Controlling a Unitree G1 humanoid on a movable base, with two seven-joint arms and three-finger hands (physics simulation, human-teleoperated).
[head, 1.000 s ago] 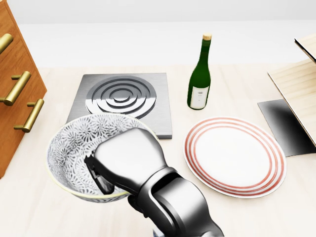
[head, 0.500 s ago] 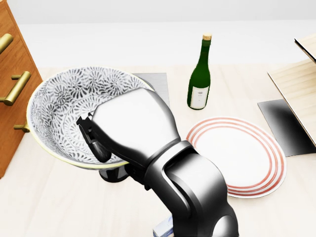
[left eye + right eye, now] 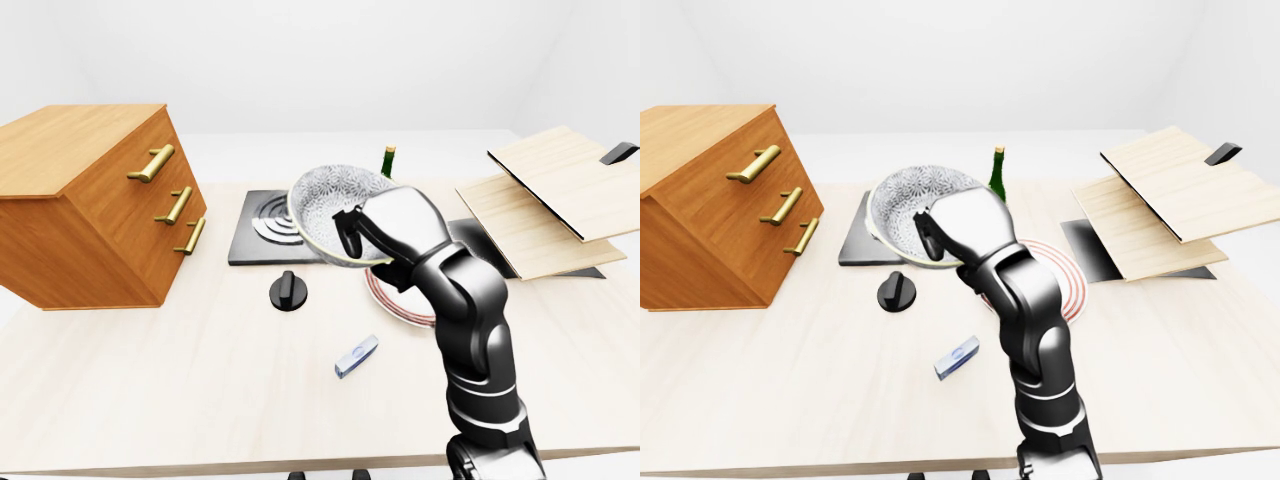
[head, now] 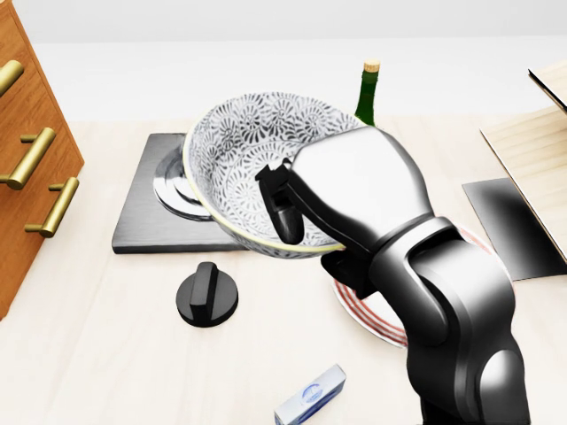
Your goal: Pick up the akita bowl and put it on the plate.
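Bright, even, sharp renders; faint soft shadows

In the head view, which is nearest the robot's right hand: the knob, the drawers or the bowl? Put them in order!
1. bowl: held in the right hand, middle of the view.
2. knob: on the table, lower left of the hand.
3. drawers: at the far left edge.

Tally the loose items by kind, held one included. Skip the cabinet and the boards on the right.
Bowls: 1, akita bowl, in the right hand
Plates: 1, red-ringed plate
Bottles: 1, green bottle
Knobs: 1, black knob
Burners: 1, metal burner plate
Packets: 1, blue-and-white packet
Total: 6
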